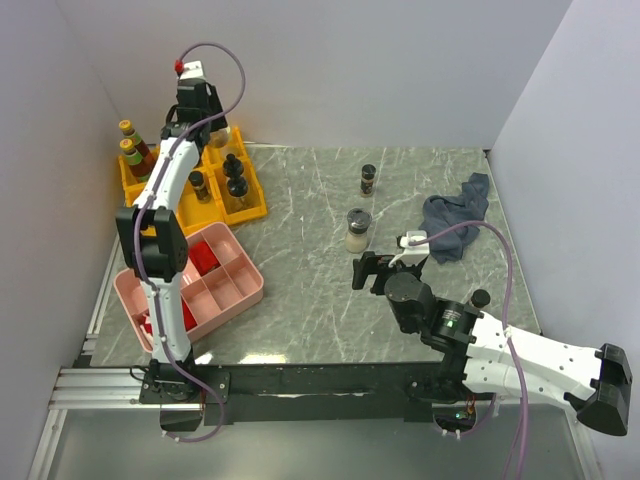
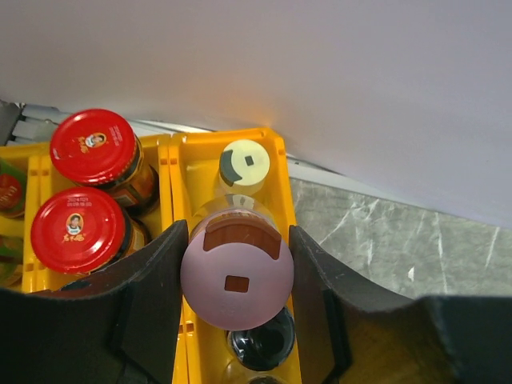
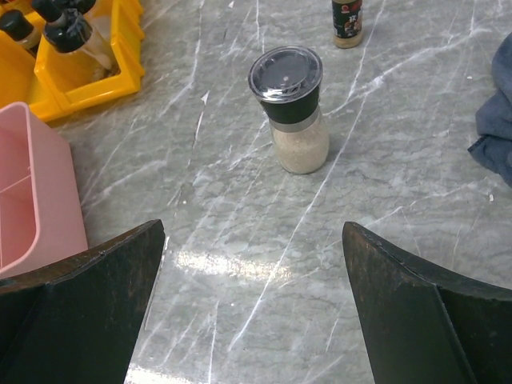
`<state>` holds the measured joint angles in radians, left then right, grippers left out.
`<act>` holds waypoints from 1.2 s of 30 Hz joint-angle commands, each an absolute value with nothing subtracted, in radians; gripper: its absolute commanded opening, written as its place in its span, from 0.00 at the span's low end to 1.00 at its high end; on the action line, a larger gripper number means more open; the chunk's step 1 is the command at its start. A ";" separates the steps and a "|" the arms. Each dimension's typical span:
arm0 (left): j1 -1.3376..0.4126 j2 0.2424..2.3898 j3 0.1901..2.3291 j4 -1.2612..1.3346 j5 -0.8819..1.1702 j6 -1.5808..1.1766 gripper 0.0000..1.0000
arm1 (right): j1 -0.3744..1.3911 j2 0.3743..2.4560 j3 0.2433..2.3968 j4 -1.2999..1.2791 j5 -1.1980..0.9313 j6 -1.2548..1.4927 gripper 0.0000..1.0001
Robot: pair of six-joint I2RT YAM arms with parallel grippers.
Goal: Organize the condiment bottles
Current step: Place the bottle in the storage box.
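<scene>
My left gripper [image 2: 238,240] is shut on a pale shaker with a pinkish lid [image 2: 236,276], held over the right-hand yellow bin [image 2: 276,160]. In that bin stand a cream-lidded shaker [image 2: 244,164] and a black-capped bottle [image 2: 260,344]. Two red-lidded jars [image 2: 96,148] [image 2: 78,232] fill the bin to the left. From above, the left gripper [image 1: 200,118] hangs over the yellow bins [image 1: 255,205] at the back left. My right gripper [image 3: 254,228] is open and well above the table, with nothing between its fingers. Ahead of it stand a black-capped shaker [image 3: 292,108] [image 1: 357,230] and a small spice jar [image 3: 346,20] [image 1: 368,180].
A pink compartment tray [image 1: 235,285] with red blocks lies front left beside the left arm. A dark blue-grey cloth [image 1: 455,215] is crumpled at the right. Yellow-capped bottles [image 1: 132,150] stand in the leftmost bin. Walls close in the back and both sides.
</scene>
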<state>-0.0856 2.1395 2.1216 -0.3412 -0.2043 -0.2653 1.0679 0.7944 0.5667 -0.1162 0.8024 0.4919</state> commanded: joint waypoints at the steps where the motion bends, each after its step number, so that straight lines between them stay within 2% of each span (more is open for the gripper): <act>1: -0.078 2.149 2.145 -0.270 -0.179 -0.241 0.01 | 1.062 0.798 0.600 -0.083 0.819 0.486 1.00; 29: -0.052 2.353 2.209 -0.176 -0.155 -0.189 0.01 | 1.062 0.799 0.587 -0.087 0.833 0.489 1.00; 36: -0.052 2.393 2.209 -0.150 -0.132 -0.196 0.13 | 1.062 0.788 0.584 -0.086 0.828 0.489 1.00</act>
<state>-0.0578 2.3753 2.1563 -0.2184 -0.1600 -0.1963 1.0668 0.8009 0.5667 -0.1150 0.8036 0.4923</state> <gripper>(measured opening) 0.520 0.999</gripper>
